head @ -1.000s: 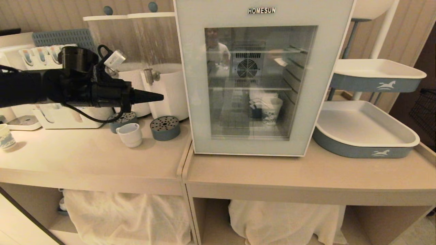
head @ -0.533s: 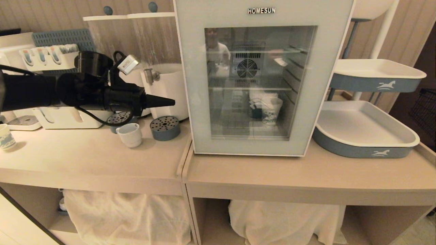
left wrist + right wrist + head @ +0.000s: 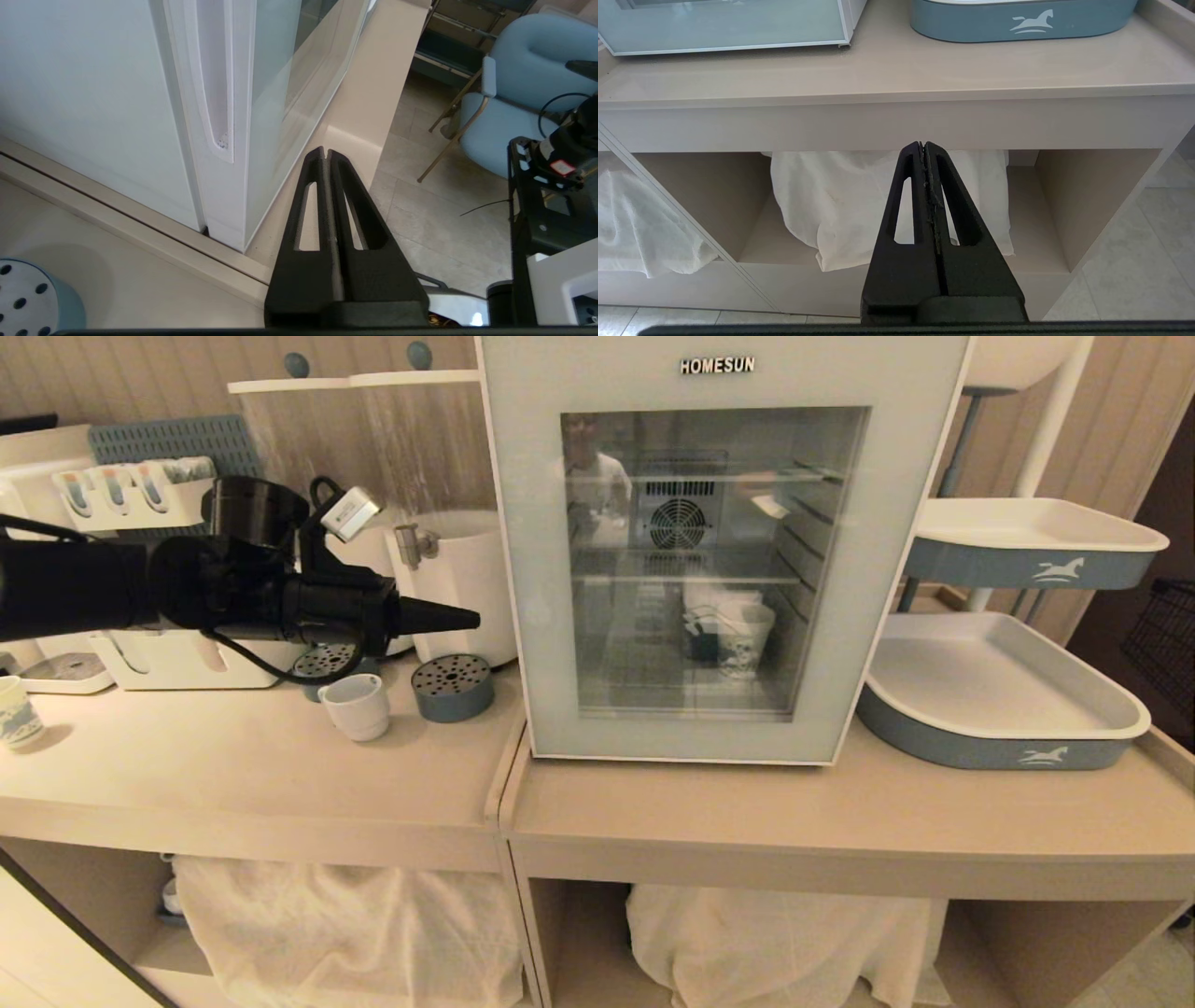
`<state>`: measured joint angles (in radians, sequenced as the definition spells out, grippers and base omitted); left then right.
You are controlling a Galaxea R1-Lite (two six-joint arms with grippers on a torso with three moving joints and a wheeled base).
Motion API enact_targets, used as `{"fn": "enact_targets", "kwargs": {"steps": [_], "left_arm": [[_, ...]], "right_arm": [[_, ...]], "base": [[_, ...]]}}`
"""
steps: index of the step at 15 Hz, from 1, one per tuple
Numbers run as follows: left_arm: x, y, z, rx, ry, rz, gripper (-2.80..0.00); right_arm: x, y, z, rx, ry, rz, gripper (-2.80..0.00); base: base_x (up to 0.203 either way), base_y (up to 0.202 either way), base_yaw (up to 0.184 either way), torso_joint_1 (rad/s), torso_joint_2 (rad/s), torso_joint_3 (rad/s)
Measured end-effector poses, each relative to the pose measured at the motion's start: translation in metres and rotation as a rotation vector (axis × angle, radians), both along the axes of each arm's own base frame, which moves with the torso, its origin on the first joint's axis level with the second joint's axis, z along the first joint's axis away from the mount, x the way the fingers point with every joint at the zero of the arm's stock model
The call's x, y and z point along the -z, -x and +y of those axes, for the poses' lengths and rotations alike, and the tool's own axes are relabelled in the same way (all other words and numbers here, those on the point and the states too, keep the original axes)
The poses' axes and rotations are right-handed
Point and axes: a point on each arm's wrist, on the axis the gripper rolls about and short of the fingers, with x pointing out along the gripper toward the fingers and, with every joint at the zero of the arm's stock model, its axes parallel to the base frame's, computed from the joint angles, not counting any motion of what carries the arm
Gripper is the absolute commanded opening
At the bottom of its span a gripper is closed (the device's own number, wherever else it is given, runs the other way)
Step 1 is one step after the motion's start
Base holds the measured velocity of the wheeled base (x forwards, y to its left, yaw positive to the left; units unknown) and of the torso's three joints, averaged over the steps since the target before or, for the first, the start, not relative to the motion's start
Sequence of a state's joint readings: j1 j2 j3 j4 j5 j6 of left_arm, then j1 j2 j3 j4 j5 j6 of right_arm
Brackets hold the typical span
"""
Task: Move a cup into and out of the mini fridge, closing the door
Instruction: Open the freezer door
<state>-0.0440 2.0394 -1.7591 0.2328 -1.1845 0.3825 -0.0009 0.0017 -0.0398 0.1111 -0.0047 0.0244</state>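
Observation:
The small white cup [image 3: 355, 706] stands on the left counter, handle to the left, below my left arm. The white mini fridge [image 3: 717, 365] sits on the right counter with its glass door [image 3: 532, 569] closed. My left gripper [image 3: 471, 616] is shut and empty, held level above the cup and pointing at the door's left edge, a short gap away. In the left wrist view the gripper [image 3: 324, 151] is just off the door's front corner, past the long recessed handle [image 3: 215, 84]. My right gripper [image 3: 923, 144] is shut and hangs low in front of the counter's open shelf.
Two white drink dispensers [image 3: 467, 579] and a blue perforated stand [image 3: 453, 687] are behind the cup. A patterned paper cup [image 3: 17, 711] stands far left, another inside the fridge [image 3: 744, 639]. Blue-and-white trays [image 3: 999, 695] lie to the right of the fridge. A blue chair [image 3: 528, 93] stands on the floor.
My left arm has moved right towards the fridge door's left edge, most of it in the first half second. The cup and the door have not moved.

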Motion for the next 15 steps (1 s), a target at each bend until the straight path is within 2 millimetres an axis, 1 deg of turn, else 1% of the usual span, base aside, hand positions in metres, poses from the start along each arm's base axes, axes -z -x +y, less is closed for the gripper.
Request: {"fn": "enact_targets", "kwargs": {"steps": [5,8,12,15], "left_arm": [[-0.006,0.0,0.001,-0.018,0.01,0.018,0.0],[-0.008,0.0,0.0,-0.013,0.009,0.0,0.0],[-0.005,-0.005,0.0,-0.007,0.014,-0.032,0.0],[0.002,-0.01,-0.002,0.011,0.023,-0.034,0.0]], "right_arm": [[0.0,0.0,0.0,0.0,0.0,0.0,-2.8],[0.0,0.0,0.0,0.0,0.0,0.0,-2.8],[0.0,0.0,0.0,0.0,0.0,0.0,-2.8],[0.0,0.0,0.0,0.0,0.0,0.0,-2.8]], "base": [[0.0,0.0,0.0,0.0,0.0,0.0],[0.0,0.0,0.0,0.0,0.0,0.0],[0.0,0.0,0.0,0.0,0.0,0.0],[0.0,0.0,0.0,0.0,0.0,0.0]]}}
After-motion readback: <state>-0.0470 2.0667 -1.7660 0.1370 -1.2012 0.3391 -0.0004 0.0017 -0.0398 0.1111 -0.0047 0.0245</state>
